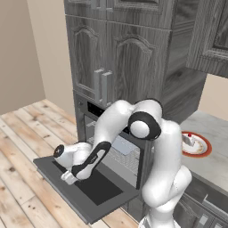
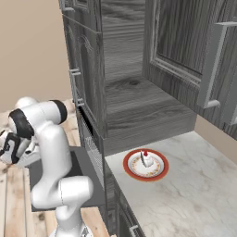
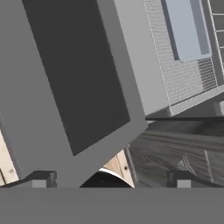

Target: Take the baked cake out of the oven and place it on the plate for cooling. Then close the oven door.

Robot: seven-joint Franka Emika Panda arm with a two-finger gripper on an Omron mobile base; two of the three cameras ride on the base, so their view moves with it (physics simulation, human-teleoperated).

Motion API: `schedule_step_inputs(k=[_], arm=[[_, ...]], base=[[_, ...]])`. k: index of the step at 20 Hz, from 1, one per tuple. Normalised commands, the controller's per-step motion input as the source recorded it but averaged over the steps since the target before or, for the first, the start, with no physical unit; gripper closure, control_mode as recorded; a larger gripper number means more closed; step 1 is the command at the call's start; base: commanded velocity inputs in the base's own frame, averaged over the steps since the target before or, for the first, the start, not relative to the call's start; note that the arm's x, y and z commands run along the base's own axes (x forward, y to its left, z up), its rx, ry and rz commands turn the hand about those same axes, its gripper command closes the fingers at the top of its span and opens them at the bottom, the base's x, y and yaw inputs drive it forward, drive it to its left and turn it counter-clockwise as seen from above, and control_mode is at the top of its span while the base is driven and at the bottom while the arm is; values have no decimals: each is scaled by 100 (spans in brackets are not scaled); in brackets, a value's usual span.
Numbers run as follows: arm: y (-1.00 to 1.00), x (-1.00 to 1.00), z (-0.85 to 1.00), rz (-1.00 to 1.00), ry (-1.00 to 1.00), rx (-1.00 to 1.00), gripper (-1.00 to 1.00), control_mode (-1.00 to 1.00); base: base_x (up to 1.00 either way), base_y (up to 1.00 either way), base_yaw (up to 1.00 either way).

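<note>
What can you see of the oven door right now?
The oven door is fully open, folded down roughly level in front of the oven above the wooden floor. It is a flat dark grey metal panel with a large black glass window in its middle. The open gripper hovers low over its left part; contact cannot be confirmed. In the hand view the door fills the left side.

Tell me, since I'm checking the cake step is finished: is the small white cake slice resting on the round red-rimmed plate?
Touching. In the right base view the white cake slice sits on the cream centre of the red-rimmed plate, with no gap beneath.
</note>
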Motion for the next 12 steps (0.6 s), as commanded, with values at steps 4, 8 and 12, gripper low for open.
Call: schedule_step_inputs(k=[4,8,12], arm=[[52,-66,35,16,0,0,-100,-100],[66,-61,14,13,1,-1,-100,-100],[72,-51,1,8,0,-6,-100,-100]], base=[[0,0,0],[0,0,0],[0,0,0]])
